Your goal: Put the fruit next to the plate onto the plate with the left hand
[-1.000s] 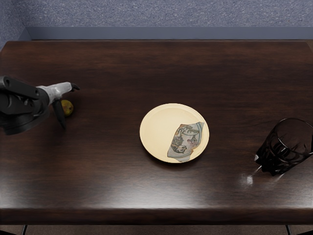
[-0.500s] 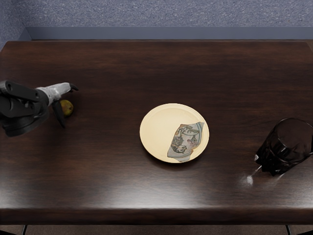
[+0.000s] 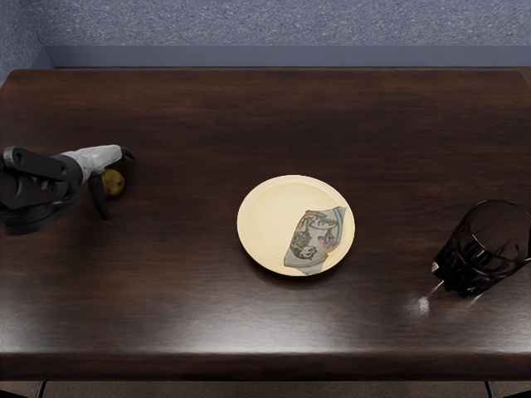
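A grey-blue wall (image 3: 249,25) is running behind a dark wooden table (image 3: 249,116). The left hand (image 3: 93,159) is reaching in from the left edge, its fingers (image 3: 99,197) spreading on either side of a small yellow-green fruit (image 3: 114,182) without closing on it; whether they are touching it cannot be told. The fruit is lying on the table, well apart from the cream plate (image 3: 270,217), which is sitting in the middle and showing a patterned patch. A dark glass (image 3: 485,246) is sitting near the right edge.
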### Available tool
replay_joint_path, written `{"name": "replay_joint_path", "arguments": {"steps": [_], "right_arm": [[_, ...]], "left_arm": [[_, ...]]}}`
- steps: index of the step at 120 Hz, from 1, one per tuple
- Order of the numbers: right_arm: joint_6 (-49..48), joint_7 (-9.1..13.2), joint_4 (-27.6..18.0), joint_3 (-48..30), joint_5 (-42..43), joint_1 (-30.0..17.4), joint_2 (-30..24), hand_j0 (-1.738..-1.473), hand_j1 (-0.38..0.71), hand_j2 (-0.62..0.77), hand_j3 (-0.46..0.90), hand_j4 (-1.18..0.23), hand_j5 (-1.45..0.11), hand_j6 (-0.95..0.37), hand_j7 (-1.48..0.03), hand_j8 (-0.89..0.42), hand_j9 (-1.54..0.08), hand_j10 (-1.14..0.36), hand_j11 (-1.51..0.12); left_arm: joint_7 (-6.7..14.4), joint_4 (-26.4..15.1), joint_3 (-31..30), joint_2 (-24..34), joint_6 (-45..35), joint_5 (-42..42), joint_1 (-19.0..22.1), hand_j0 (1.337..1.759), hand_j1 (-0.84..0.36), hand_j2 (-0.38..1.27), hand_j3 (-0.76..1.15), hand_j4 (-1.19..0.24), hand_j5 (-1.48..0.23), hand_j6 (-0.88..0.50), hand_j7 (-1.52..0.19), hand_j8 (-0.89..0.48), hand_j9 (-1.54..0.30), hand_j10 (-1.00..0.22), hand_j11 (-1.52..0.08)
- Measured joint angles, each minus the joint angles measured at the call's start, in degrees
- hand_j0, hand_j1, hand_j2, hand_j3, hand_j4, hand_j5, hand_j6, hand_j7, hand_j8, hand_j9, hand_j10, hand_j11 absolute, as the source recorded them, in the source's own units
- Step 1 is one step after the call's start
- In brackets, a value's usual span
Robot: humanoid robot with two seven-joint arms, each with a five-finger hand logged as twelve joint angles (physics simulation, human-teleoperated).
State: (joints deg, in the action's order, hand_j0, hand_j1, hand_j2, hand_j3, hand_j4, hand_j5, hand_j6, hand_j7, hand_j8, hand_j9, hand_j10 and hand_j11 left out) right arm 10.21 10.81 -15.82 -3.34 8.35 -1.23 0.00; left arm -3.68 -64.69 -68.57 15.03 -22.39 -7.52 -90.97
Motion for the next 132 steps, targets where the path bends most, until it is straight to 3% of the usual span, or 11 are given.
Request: {"name": "replay_joint_path", "arguments": {"steps": [52,132], "right_arm": [[-0.01,0.00,0.00,0.00,0.00,0.00,0.00,-1.658,-0.35,0.00,0.00,0.00,0.00,0.00,0.00,0.00,0.00,0.00,0.00],[-0.01,0.00,0.00,0.00,0.00,0.00,0.00,-1.658,-0.35,0.00,0.00,0.00,0.00,0.00,0.00,0.00,0.00,0.00,0.00]], "left_arm": [[-0.09,0.00,0.29,0.88,0.14,0.41,-0.70,1.657,0.02,0.05,0.01,-0.28,-0.36,-0.28,-0.36,-0.28,-0.36,-0.28,-0.36],[-3.33,-0.21,-0.35,1.93,0.08,-0.21,-0.62,1.658,-0.03,0.06,0.00,-0.32,-0.41,-0.32,-0.41,-0.32,-0.41,-0.32,-0.41]]}}
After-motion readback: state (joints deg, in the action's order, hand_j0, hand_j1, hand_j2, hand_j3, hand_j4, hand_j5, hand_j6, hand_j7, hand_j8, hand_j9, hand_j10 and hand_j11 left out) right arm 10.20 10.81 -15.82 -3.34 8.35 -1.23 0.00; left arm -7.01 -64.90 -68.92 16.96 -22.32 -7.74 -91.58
